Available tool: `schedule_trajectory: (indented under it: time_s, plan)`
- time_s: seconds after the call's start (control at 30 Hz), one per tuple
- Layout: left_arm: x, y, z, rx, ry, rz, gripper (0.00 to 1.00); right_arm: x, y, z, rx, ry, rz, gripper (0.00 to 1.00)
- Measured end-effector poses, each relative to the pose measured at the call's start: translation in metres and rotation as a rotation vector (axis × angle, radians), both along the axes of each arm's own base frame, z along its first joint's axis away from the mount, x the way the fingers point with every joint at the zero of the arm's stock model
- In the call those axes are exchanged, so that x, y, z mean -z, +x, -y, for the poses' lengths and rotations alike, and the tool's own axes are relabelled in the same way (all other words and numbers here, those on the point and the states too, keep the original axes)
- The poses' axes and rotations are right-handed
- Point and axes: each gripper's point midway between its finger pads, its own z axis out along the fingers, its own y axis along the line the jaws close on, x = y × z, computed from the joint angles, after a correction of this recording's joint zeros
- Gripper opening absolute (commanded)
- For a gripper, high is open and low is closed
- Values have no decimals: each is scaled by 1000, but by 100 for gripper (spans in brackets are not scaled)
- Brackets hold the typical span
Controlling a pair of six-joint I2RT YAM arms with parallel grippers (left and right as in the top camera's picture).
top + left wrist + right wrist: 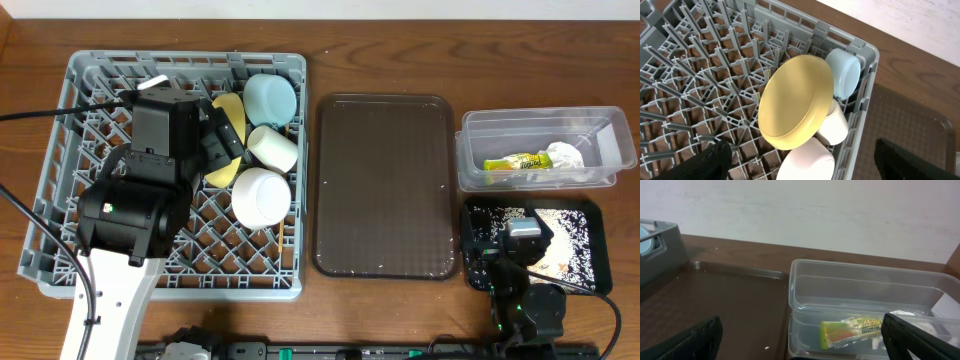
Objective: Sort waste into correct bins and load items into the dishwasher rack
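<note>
The grey dishwasher rack (90, 80) holds the yellow plate (796, 102) standing on edge, the light-blue bowl (270, 99) and two white cups (262, 196) (273, 147) at its right side. My left gripper (800, 167) hovers open and empty over the rack, just above the plate and the nearer white cup (807, 160). The clear tub (545, 150) holds the yellow-green wrapper (852, 330) and the white napkin (566, 156). The black tray (590, 240) holds white rice scraps. My right gripper (800, 345) is open and empty above the black tray. The chopsticks are not visible.
The dark brown serving tray (385, 185) lies between the rack and the bins, with a few white specks on it. A black cable (40, 112) crosses the rack's left side. The wall is just beyond the table's far edge.
</note>
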Motion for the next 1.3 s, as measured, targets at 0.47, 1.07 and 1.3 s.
schedule_trajectory:
  time_s: [0.47, 1.07, 1.3]
  plan:
    - [0, 0, 0, 0, 0, 0, 92, 0, 0, 8, 30, 0, 0, 99]
    - [-57, -60, -13, -1, -51, 233, 92, 0, 0, 8, 30, 0, 0, 99]
    - [-72, -110, -24, 0, -83, 376, 92, 0, 0, 8, 30, 0, 0, 99]
